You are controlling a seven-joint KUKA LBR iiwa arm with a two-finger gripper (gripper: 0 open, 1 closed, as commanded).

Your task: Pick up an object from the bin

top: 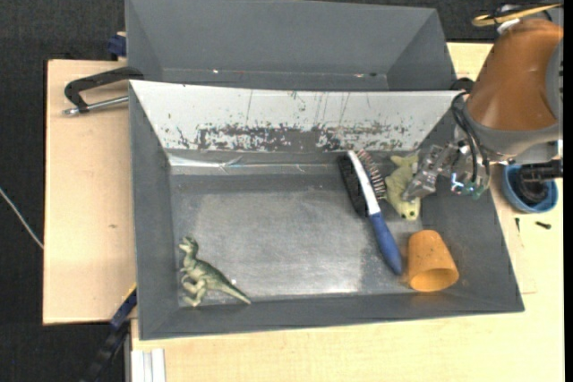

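Count in the bin: 4 loose things, 1 of each kind.

1 brush w/ black head, dark bristles and blue handle. It lies slanted in the right half, head toward the back wall, handle end pointing to the front right.
1 orange cup, on its side, front right corner, just beside the end of the brush handle.
1 green dinosaur figure, front left corner, well apart from the rest.
1 pale yellow-green toy, small, irregular shape, exact kind hard to make out. It sits at the right side toward the back, betw. the brush head and the right wall.

The gripper is down inside the bin at the right wall, right at the upper right edge of the pale yellow-green toy and touching or nearly touching it; can't tell which. How far it's open, and whether it has hold of anything, can't tell either, since metal parts and cables crowd that spot. The wrist's orange cover hangs over the back right corner of the rim.

In the way: the brush head lies close on the toy's left, the sloped right wall close on its other side. The cup is near but not touching. The middle of the bin floor is bare.
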